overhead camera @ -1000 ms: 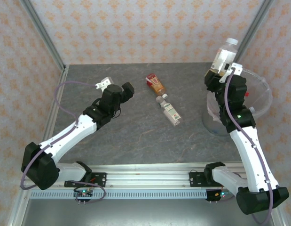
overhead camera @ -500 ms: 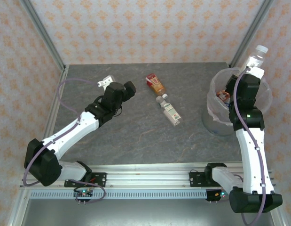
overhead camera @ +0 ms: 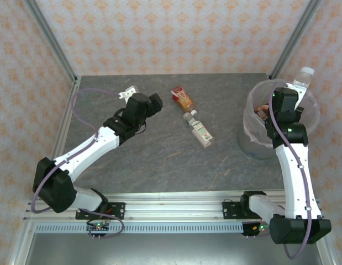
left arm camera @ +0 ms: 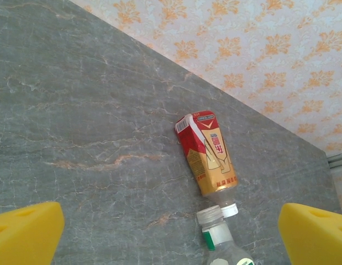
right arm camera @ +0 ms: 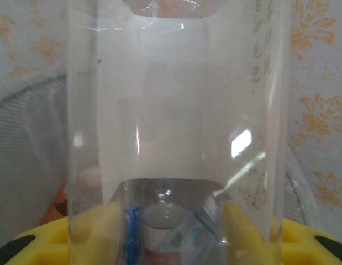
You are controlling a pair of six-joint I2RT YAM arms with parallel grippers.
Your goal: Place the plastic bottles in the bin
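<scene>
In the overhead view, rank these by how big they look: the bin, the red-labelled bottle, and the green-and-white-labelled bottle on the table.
1. bin, by far the largest
2. green-and-white-labelled bottle, slightly longer
3. red-labelled bottle
The two bottles look close.

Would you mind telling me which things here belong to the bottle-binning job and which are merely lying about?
For the job: clear bottle held by right gripper; red-gold bottle; white-green bottle; bin; open left gripper.

Not the job: grey table; patterned wall; metal frame post.
</scene>
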